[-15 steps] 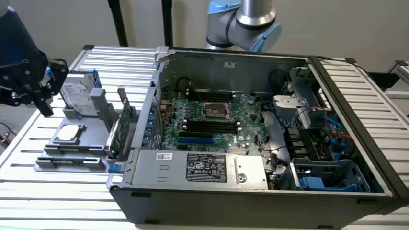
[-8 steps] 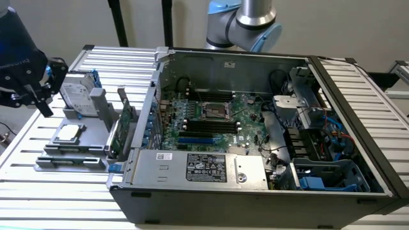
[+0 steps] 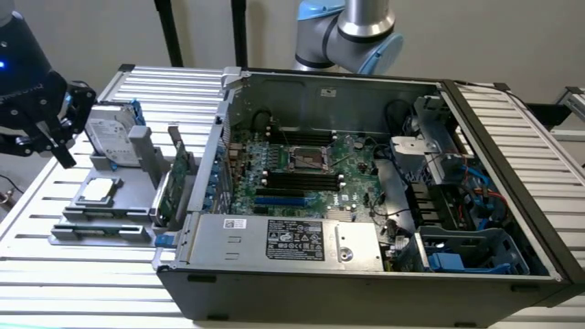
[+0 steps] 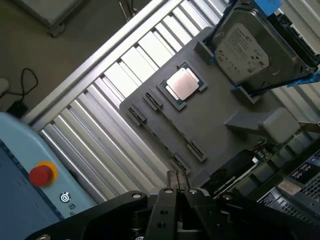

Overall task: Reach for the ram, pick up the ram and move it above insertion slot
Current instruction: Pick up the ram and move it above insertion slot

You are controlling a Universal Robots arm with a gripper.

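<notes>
Well apart: closed gripper (image 4: 176,176) near gray holder (image 4: 216,116), insertion slot (image 3: 302,178) inside case (image 3: 366,291).

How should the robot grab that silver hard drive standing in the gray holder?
Probably by its free upper edge, coming down from above. The hard drive stands on edge, leaning in the gray holder, so its lower part is boxed in, and blue rails run along its sides. Pinching across its thin thickness, label face to back, looks safest.

Uneven light; strong glare
</notes>
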